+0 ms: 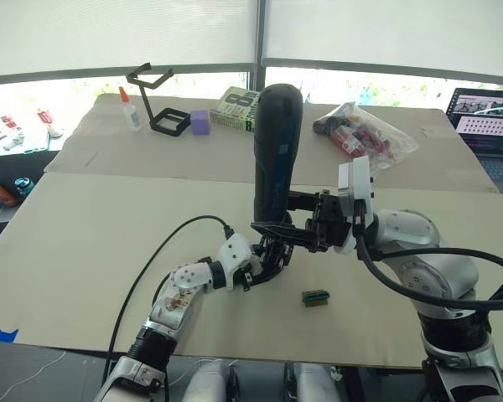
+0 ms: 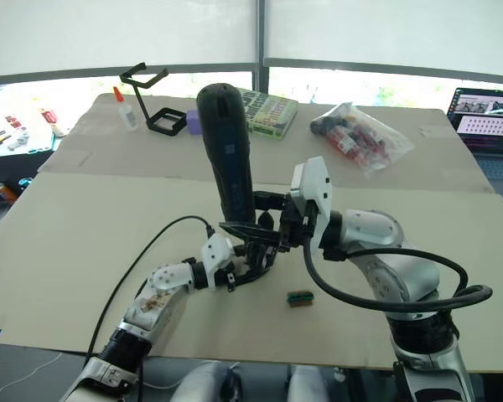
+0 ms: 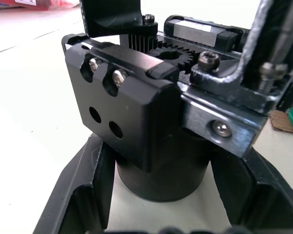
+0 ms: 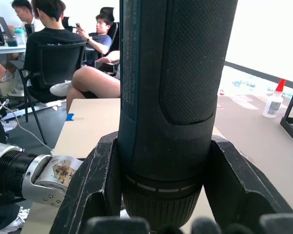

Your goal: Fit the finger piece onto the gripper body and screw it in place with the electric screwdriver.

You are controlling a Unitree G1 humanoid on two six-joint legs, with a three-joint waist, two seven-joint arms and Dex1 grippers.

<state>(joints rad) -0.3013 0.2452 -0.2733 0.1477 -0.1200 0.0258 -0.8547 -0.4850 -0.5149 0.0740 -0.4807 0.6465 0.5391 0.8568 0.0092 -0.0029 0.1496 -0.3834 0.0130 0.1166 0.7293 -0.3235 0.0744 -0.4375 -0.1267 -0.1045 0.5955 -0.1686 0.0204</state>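
The tip of the electric screwdriver (image 1: 277, 151) and its metal bit are hidden behind the two claws where they meet, so whether the bit touches a screw cannot be told. The finger piece cannot be picked out for certain; in the left wrist view a black part (image 3: 112, 17) stands at the top of the gripper body (image 3: 132, 107), cut off by the frame edge, and it may be that piece.

The right gripper (image 1: 278, 224) is clamped around the lower barrel of the screwdriver, one finger (image 4: 95, 185) on each side of it, and holds the tool upright with its rounded end high above the claw. The left gripper (image 1: 266, 266) sits just below and against the right one, its fingers (image 3: 83, 200) closed on the round base of the gripper body, whose face shows two screws, two empty holes and a toothed gear behind.

A small green-and-brown block (image 1: 315, 296) lies on the table (image 1: 84, 251) just to the right of the left gripper, apart from it. Far beyond the claws, at the table's back edge, a clear plastic bag (image 1: 365, 134) holds red and dark items too jumbled to name. Nearby stand a black wire-frame stand (image 1: 158, 100), a glue bottle (image 1: 130, 109), a purple block (image 1: 199, 122) and a green box (image 2: 268, 113), partly hidden by the screwdriver in the left eye view
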